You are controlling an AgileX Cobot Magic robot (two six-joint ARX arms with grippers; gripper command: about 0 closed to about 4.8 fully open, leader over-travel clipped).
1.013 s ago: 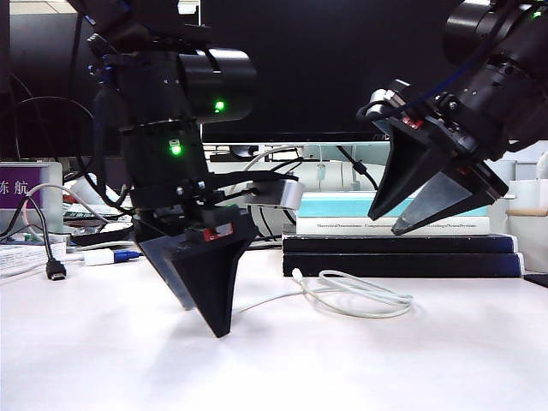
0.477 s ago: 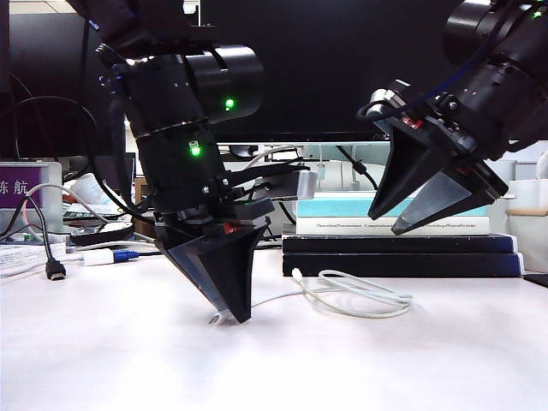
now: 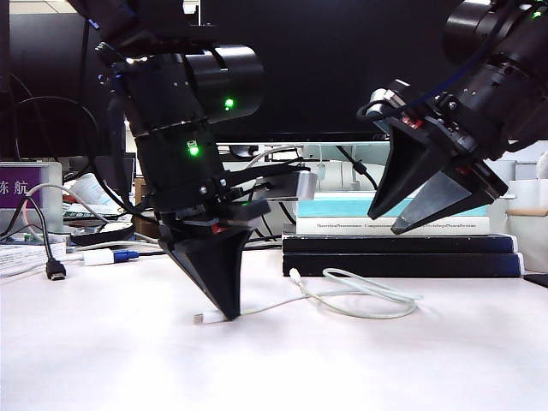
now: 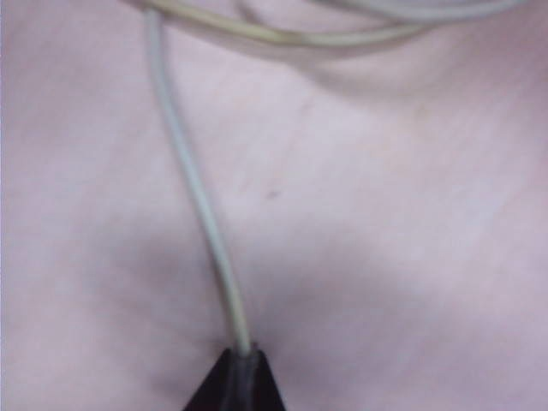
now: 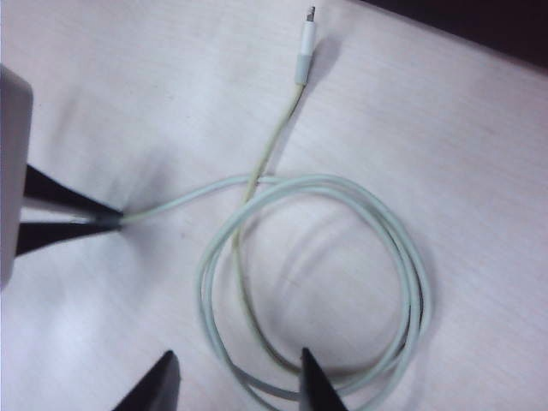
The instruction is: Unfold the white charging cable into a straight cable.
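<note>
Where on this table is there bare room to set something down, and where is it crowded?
Bare table runs along the near edge, in front of the coiled white cable, and left of the left gripper, which is shut on the cable near its plug. The back is crowded: stacked books behind the coil, loose cords and a white adapter far left. The right gripper hangs open above the coil.

I'm looking at an office desk: a white tabletop (image 3: 103,360), stacked books (image 3: 402,244) at three o'clock, a dark monitor (image 3: 342,68) at twelve.
</note>
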